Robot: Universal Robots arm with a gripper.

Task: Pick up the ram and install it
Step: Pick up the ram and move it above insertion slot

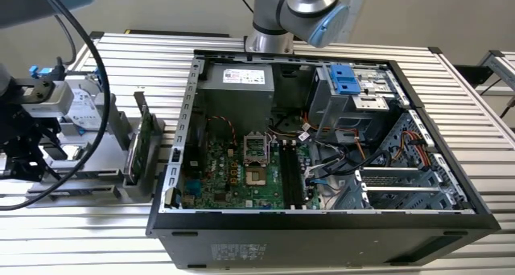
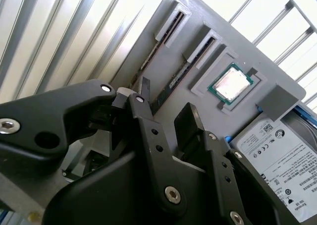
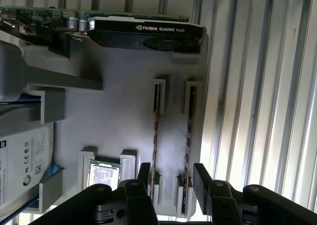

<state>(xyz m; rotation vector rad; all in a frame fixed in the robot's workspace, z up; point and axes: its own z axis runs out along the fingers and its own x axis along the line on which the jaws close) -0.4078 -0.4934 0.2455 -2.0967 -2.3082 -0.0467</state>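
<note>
Gripper point(image 3: 171, 169), jaws wide and empty, hovers over the ram point(image 3: 188, 131) standing in a grey tray point(image 3: 124, 126), processor chip point(image 3: 104, 174) beside.

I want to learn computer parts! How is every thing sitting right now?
Gripper: open, empty, over the ram sticks.
Ram sticks: on edge in holder slots.
Green card: upright in holder.
Chip: flat in its pocket.
Hard drive: lying flat.
Computer case: open, side off.
</note>
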